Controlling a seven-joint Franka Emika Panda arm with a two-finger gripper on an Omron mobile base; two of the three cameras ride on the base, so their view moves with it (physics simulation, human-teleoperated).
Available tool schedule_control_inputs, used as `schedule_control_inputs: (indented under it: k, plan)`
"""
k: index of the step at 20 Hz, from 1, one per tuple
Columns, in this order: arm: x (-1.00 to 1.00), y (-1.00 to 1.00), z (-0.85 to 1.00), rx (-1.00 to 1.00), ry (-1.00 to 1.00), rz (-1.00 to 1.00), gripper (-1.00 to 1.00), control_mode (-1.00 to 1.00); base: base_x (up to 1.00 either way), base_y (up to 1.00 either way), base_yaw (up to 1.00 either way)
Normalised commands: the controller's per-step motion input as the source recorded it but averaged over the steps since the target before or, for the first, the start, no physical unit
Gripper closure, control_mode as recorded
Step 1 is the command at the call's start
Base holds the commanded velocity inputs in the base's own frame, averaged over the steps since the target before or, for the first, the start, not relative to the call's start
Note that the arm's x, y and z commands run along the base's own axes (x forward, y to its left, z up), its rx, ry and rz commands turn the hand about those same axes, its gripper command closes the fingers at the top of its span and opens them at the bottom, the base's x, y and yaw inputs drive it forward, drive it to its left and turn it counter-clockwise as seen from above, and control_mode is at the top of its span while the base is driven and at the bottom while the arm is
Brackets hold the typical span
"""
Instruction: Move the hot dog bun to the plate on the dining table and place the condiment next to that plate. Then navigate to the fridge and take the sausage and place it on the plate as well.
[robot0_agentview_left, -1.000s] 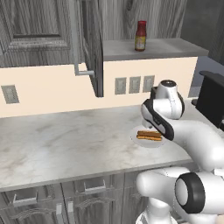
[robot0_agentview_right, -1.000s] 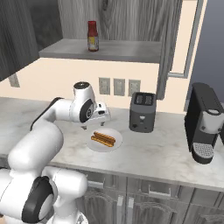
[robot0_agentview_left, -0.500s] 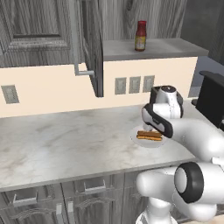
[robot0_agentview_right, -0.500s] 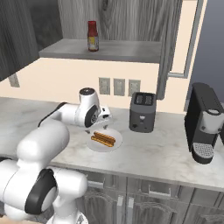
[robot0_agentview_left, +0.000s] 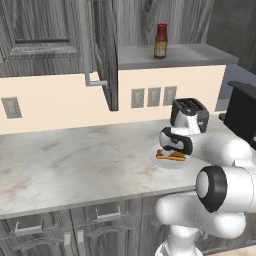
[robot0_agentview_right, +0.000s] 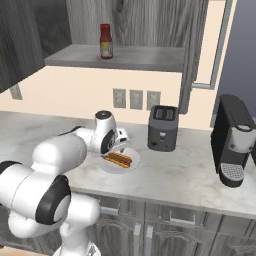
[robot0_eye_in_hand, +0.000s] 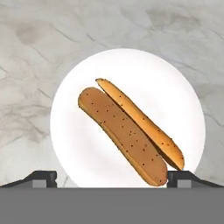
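Tan-orange, dark-speckled hot dog bun on a plain white plate; grey-veined pale marbled table; dark red condiment with yellow label

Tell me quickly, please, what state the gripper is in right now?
Gripper: open, holding nothing, poised over the hot dog bun on the small pale plate.

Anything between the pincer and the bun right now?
Nothing visible. The open pincer looks straight down at the bun, which lies alone on a small pale plate on the worktop. The toaster stands apart behind the plate, off the approach path.
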Motion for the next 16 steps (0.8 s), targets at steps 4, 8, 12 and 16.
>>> schedule_control_inputs:
  k: [4, 8, 12, 16]
  plan:
    - [0.37, -0.04, -0.32, 0.0, 0.0, 0.03, -1.0, -1.0, 0.0, 0.0, 0.0]
    - [0.38, -0.09, -0.28, 0.0, 0.0, 0.02, -1.0, -1.0, 0.0, 0.0, 0.0]
    - [0.26, -0.13, -0.27, 0.0, 0.0, 0.02, -1.0, -1.0, 0.0, 0.0, 0.0]
    - [0.01, -0.06, -0.31, 0.0, 0.0, 0.02, -1.0, -1.0, 0.0, 0.0, 0.0]
